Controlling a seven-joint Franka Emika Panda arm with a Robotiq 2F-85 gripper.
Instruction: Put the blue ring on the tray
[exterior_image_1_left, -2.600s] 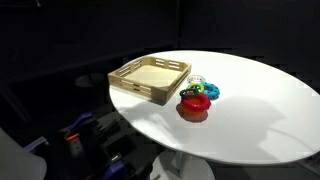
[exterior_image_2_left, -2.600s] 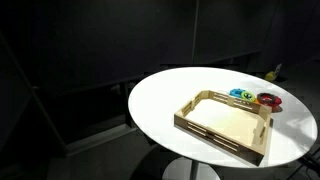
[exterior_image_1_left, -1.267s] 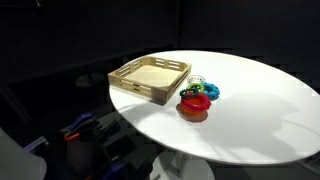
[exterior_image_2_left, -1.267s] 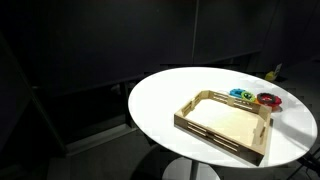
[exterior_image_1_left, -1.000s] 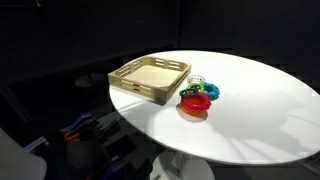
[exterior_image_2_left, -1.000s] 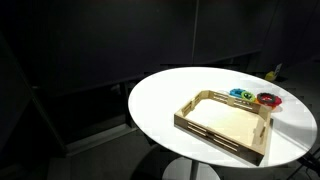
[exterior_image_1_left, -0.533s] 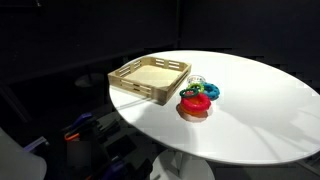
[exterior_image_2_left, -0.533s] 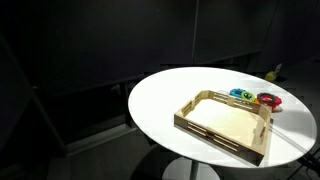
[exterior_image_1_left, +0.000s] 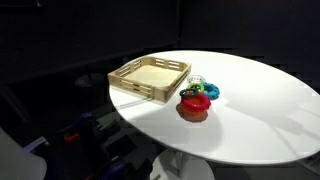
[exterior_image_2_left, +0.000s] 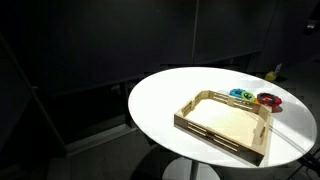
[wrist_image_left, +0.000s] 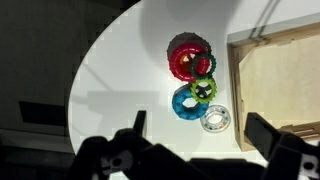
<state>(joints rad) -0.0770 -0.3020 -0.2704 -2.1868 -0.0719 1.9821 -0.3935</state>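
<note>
In the wrist view our claw hangs released above the white surface, its two fingers spread wide with nothing held between them. The claw's lower body is dark and cut off by the frame edge. Just ahead of the claw, between the finger lines, lies the blue ring on the surface, outside the tray. A green ring overlaps its far side, a pale ring sits just beside it nearer the claw, and a red ring lies farther ahead. The tray lies off beyond the right finger, half cut off. In the first exterior view we cannot see the claw.
</note>
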